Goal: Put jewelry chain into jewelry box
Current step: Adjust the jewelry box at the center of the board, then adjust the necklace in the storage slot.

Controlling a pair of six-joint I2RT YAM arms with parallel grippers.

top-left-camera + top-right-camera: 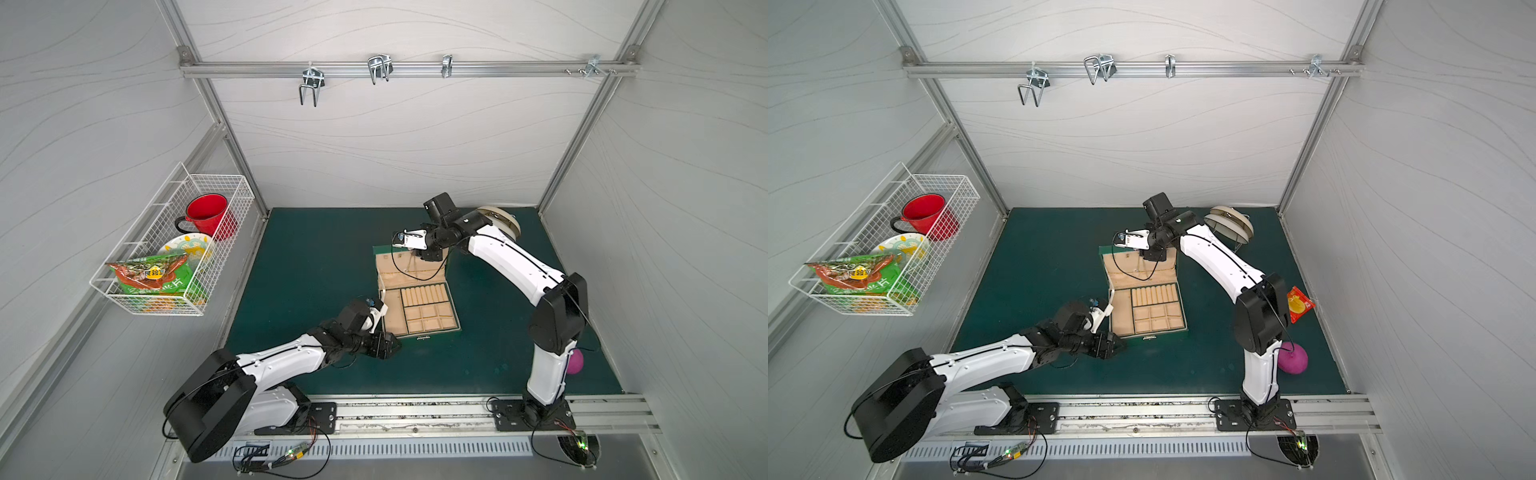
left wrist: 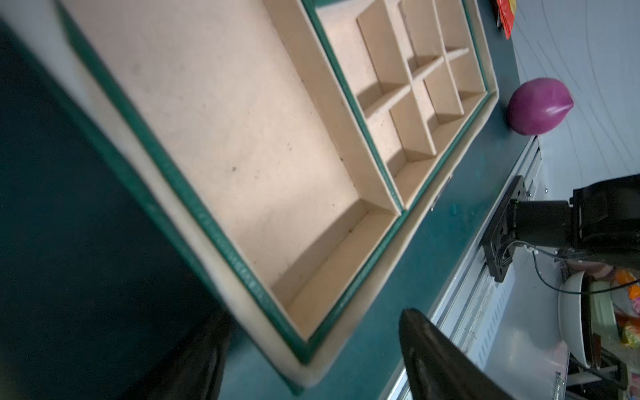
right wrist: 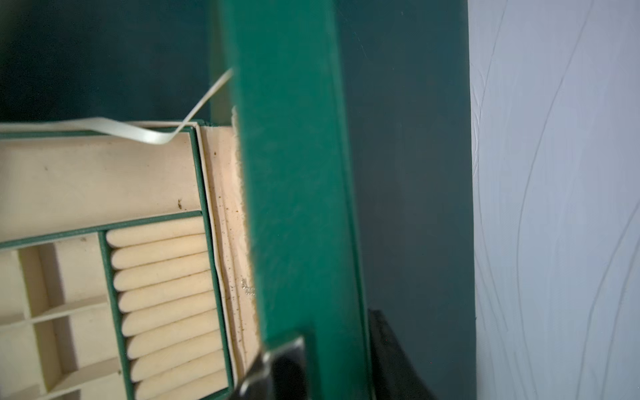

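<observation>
Left pincer (image 2: 311, 323), jewelry box (image 2: 204, 211), purple ball (image 2: 538, 105)

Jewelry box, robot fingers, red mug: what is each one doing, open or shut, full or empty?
jewelry box, open, lid raised, visible compartments empty.
jewelry chain, likely the silvery glint against the lid's lining.
left fingers, open, astride a front corner of the box.
right fingers, at the lid's top edge; open or shut, cannot tell.
red mug, standing in the wire basket, looks empty.
</observation>
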